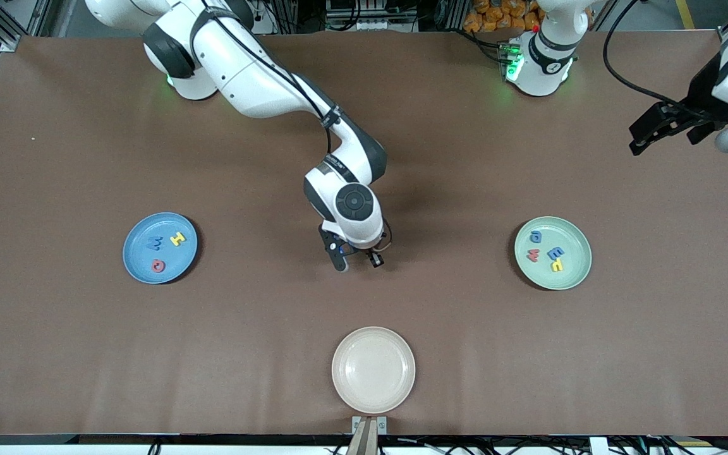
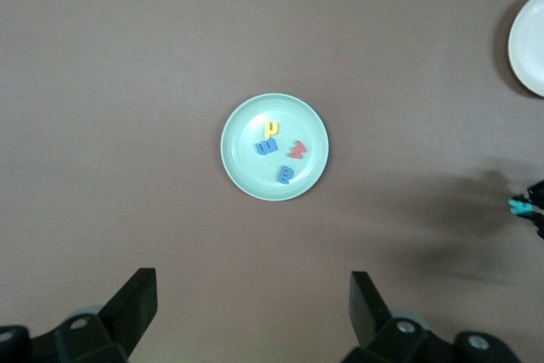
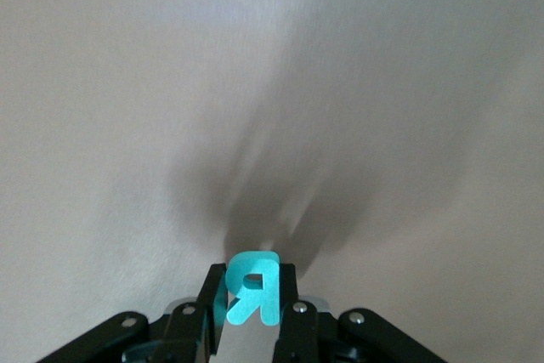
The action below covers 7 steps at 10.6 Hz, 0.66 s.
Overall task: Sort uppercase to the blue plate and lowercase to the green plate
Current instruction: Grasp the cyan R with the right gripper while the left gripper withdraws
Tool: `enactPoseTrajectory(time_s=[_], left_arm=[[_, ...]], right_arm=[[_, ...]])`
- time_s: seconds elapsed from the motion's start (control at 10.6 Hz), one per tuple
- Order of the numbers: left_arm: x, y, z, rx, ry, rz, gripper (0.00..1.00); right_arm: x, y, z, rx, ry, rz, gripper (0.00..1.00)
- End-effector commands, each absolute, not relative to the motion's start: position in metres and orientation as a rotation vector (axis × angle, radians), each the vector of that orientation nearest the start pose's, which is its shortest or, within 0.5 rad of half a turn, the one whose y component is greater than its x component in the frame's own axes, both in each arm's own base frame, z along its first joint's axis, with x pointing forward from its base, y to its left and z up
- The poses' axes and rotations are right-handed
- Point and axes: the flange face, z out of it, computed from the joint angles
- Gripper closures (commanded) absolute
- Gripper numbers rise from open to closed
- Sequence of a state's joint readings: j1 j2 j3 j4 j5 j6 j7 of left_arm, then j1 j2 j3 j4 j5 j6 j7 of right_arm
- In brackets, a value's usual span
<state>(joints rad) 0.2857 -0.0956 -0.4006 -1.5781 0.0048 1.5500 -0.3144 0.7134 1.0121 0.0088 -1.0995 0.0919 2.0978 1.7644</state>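
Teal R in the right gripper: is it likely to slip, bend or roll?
The teal R looks light and thin, pinched by its edges in the right gripper, so it might twist. Its matte, foam-like face probably resists slipping. Flat, it is unlikely to roll.

cream plate (image 2: 529, 44) whole in view, left arm cut off
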Motion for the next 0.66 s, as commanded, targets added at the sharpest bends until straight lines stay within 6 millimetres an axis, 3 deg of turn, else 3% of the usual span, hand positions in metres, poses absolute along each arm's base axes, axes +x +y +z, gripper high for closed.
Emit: enactPoseTrajectory(time_s=[0.0, 0.28, 0.56], left_arm=[[0.508, -0.073, 0.678, -3.112, -0.302, -0.111, 0.0], [0.508, -0.071, 0.669, -3.11, -0.297, -0.08, 0.0], [0.508, -0.087, 0.659, -3.115, -0.236, -0.047, 0.0]], right_arm=[[0.577, 0.489, 0.209, -2.803, 1.468, 0.213, 0.79], [0.583, 0.423, 0.209, -3.048, 1.14, 0.341, 0.79], [0.592, 0.352, 0.217, -3.192, 0.837, 0.482, 0.79]])
